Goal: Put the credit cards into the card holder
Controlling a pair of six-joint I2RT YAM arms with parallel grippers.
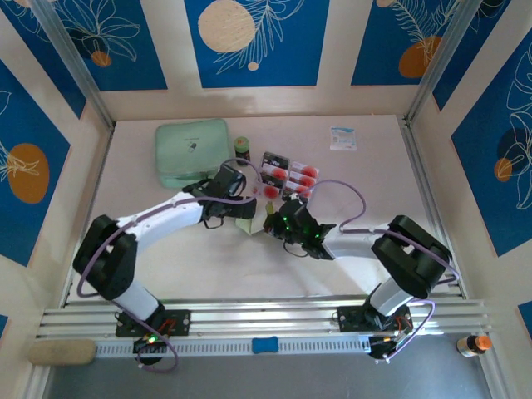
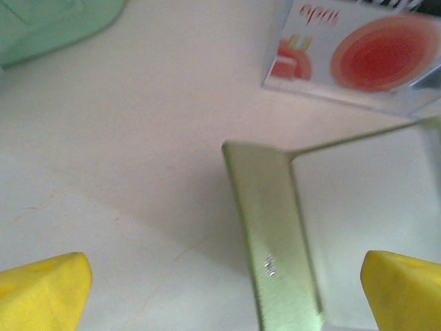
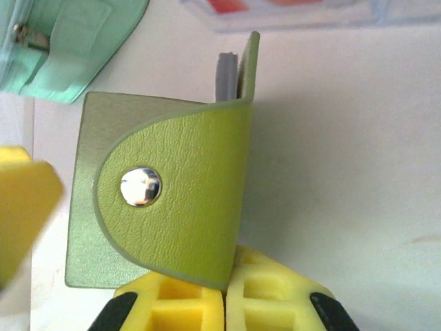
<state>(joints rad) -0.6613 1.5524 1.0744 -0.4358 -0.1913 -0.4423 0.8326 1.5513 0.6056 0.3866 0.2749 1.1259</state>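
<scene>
left wrist view: the left claw (image 2: 224, 269) is released, yellow fingers (image 2: 48, 293) wide apart, with the small olive-green fold-over card holder (image 2: 272, 227) between them, near white red-circled credit cards (image 2: 382, 52) in a clear plastic tray (image 2: 331, 96). the right claw (image 1: 280, 223) is at the holder; if it grasps, i cannot tell.

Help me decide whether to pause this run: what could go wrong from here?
1. The card holder looks open, but no credit cards can enter if it falls shut.
2. The left claw is open astride the holder's edge; closing off-centre might tip or shove it toward the cards.
3. The right claw meets only the holder's lower edge, so its hold, if any, may slip.
</scene>
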